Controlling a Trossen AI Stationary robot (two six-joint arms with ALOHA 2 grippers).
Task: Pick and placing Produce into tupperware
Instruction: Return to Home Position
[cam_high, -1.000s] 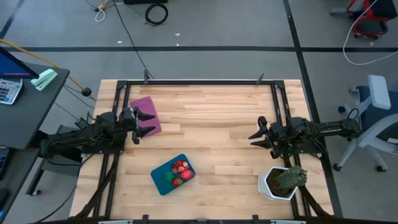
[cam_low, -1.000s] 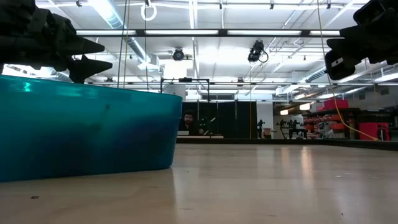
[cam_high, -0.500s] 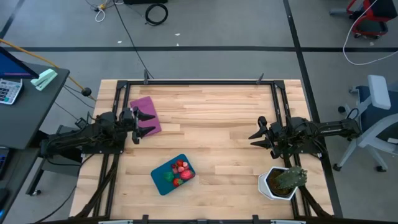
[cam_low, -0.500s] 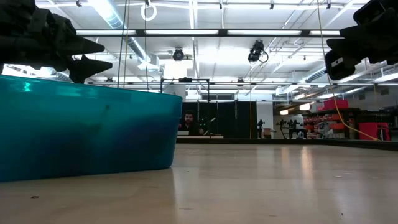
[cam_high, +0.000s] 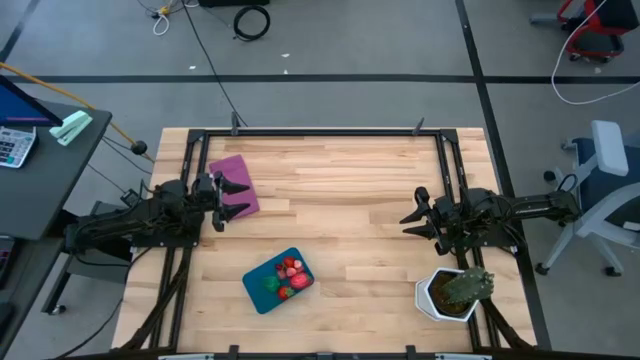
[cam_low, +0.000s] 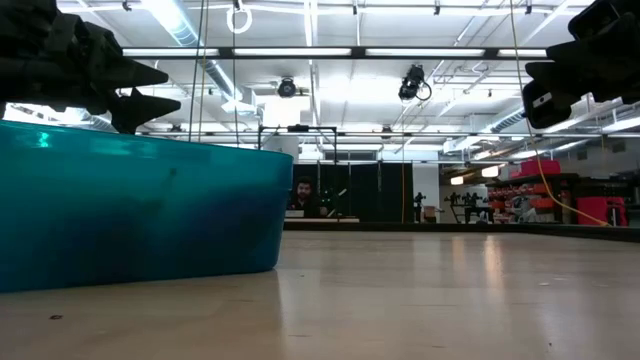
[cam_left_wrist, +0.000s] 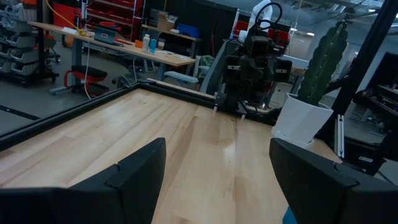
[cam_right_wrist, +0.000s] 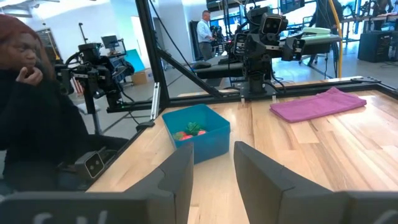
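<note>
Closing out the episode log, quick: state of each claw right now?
Left claw: open, holding nothing, by the purple cloth.
Right claw: open, holding nothing, near the potted plant.

Glossy plastic tupperware (cam_low: 130, 210), smooth wooden table (cam_high: 340, 180)

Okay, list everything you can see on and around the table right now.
table: one, light wood, under both arms
tupperware: one, teal-blue, near middle of the table's front edge
produce: several red and pink, one green, inside the tupperware
cloth: one, purple, flat, partly under the left gripper
potted plant: one, green in a white pot, beside the right arm
person: one, dark clothing, beside the table
left gripper: open, empty, left side
right gripper: open, empty, right side
</note>
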